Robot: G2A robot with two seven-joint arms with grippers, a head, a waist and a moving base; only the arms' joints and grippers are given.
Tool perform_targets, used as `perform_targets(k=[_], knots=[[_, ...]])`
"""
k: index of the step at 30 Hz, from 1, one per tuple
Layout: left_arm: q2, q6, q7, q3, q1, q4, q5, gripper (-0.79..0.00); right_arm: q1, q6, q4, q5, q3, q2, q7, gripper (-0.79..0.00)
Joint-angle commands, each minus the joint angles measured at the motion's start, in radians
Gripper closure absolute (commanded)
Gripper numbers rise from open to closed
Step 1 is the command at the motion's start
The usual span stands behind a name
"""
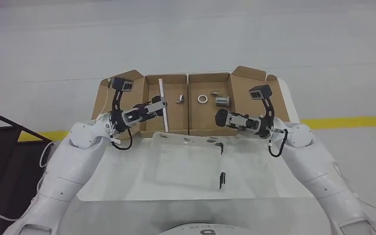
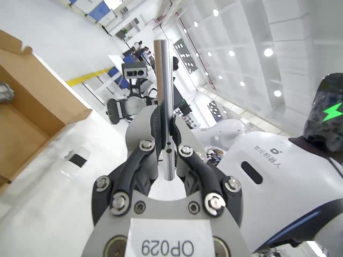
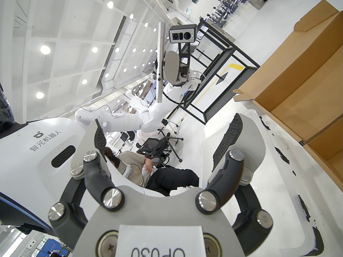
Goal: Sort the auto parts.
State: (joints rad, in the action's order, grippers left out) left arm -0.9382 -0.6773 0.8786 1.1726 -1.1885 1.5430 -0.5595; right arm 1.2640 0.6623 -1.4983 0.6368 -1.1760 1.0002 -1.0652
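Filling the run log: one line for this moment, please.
left end effector shut on metal rod | right end effector open, empty | rod over cardboard box

Top view down onto table [image 1: 261,167], close wrist views face each other

- sticker [image 2: 168,239] on the left tool's [image 2: 166,127] base, lower middle of the left wrist frame: white, with a short dark code of letters and digits, upside down.
- second sticker [image 3: 160,242] on the right tool's [image 3: 167,127] base, lower middle of the right wrist frame: a like code, upside down, cut by the frame edge.
- dark arrow mark [image 3: 224,77] on the floor [image 3: 268,14], upper right of that frame, beside a yellow line.
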Motion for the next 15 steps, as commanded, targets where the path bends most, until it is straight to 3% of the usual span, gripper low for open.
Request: perform_targets(k=[1, 3, 8, 11, 15], knots=[[-0.003, -0.002, -0.107, 0.005, -0.017, 0.024, 0.172, 0.0, 0.0, 0.0, 0.0, 0.0, 0.0, 0.0, 0.0, -0.785], [-0.003, 0.018, -0.177, 0.017, -0.023, 0.043, 0.338, 0.0, 0.0, 0.0, 0.0, 0.0, 0.0, 0.0, 0.0, -0.785], [-0.01, 0.116, -0.311, 0.011, -0.045, 0.077, 0.564, 0.0, 0.0, 0.0, 0.0, 0.0, 0.0, 0.0, 0.0, -0.785], [-0.014, 0.141, -0.338, 0.001, -0.053, 0.088, 0.612, 0.0, 0.0, 0.0, 0.0, 0.0, 0.0, 0.0, 0.0, -0.785], [-0.016, 0.136, -0.28, -0.007, -0.052, 0.088, 0.521, 0.0, 0.0, 0.0, 0.0, 0.0, 0.0, 0.0, 0.0, -0.785]])
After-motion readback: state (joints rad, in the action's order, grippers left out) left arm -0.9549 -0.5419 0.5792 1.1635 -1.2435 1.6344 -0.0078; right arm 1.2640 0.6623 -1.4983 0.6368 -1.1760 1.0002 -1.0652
